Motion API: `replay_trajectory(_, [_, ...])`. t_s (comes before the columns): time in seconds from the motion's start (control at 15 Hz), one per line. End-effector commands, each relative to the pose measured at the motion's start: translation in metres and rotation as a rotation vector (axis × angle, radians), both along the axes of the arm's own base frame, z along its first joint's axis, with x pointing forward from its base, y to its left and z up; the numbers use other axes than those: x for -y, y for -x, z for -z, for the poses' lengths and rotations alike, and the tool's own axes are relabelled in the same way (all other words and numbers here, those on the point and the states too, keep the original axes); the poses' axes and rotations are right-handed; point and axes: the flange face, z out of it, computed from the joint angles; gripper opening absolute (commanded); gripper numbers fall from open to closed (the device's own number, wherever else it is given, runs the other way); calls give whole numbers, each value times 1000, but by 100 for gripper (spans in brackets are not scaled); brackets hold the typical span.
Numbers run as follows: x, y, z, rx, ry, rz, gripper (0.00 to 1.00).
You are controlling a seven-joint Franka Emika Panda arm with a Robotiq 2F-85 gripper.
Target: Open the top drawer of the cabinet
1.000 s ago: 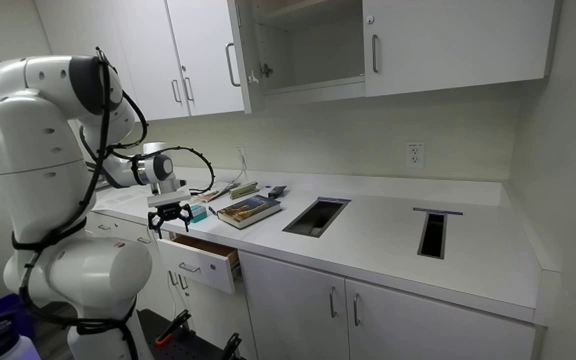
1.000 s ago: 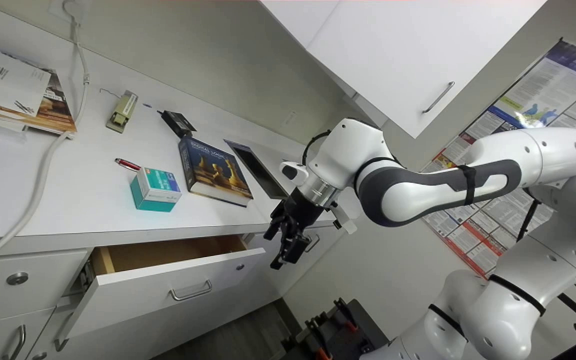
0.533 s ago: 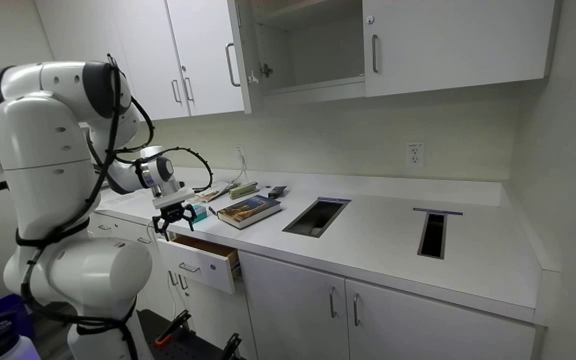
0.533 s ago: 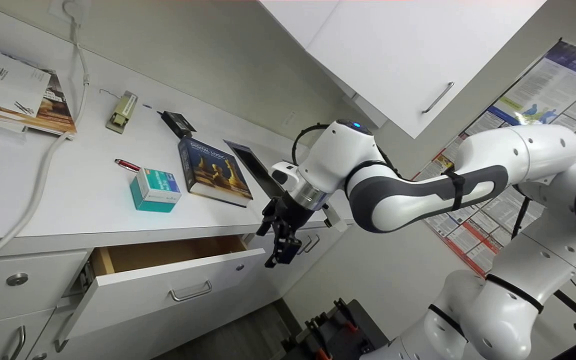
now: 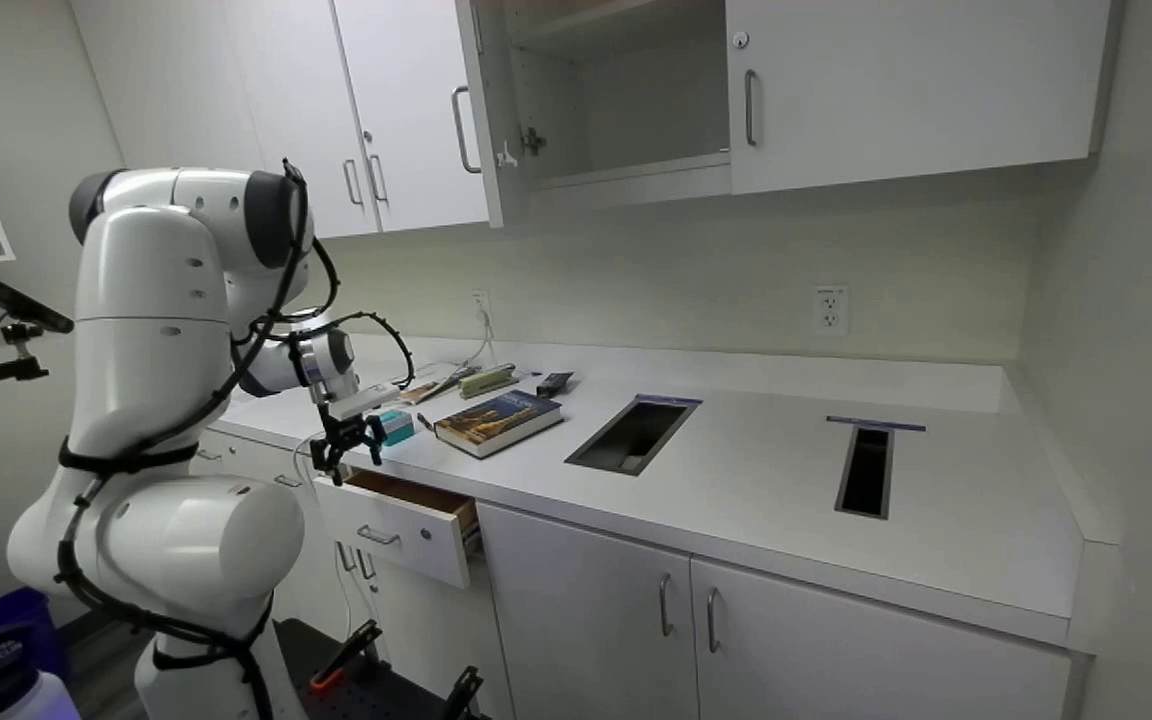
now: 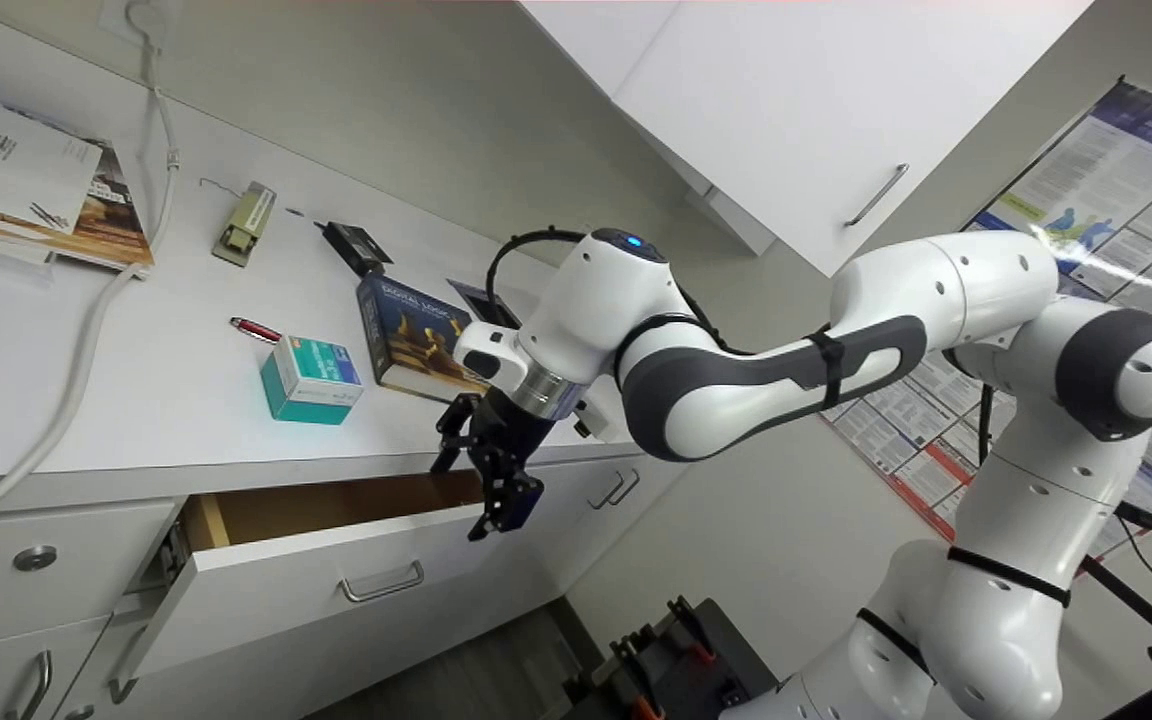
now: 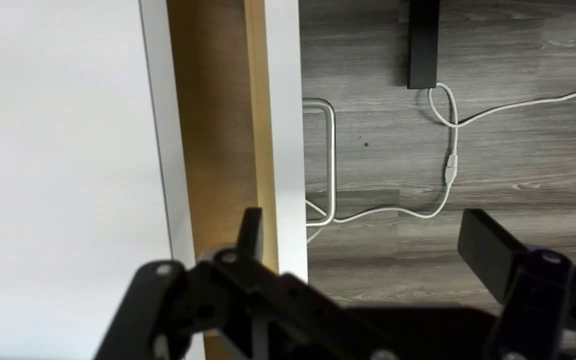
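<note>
Teal box (image 6: 311, 388), blue book (image 6: 411, 335) on countertop (image 6: 166, 405) | white cable (image 7: 451, 170) on floor (image 7: 518, 160) | fingers (image 7: 490, 252) apart over ajar top drawer (image 6: 296, 580)

From close above, the wrist view faces the drawer (image 7: 287, 140) both exterior views share.

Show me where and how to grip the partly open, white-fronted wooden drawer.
I'd pinch the straight top edge of the flat white front panel from above: the drawer stands partly open, leaving space behind it, and the open black gripper points down nearby.
</note>
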Motion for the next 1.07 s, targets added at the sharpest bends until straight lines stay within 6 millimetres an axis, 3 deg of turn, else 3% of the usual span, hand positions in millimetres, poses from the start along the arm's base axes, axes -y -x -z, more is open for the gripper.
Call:
replay_trajectory(0.0, [-19, -17, 16, -14, -15, -100, 100])
replay_trajectory(0.6, [-44, -14, 67, 4, 39, -209, 100])
replay_trajectory(0.67, [-46, -13, 71, 2, 41, -216, 94])
replay_trajectory(0.73, [-47, -12, 74, -1, 41, -220, 74])
replay_trajectory(0.87, [-50, -10, 79, -6, 41, -227, 69])
replay_trajectory(1.0, [-52, -10, 80, -6, 43, -231, 53])
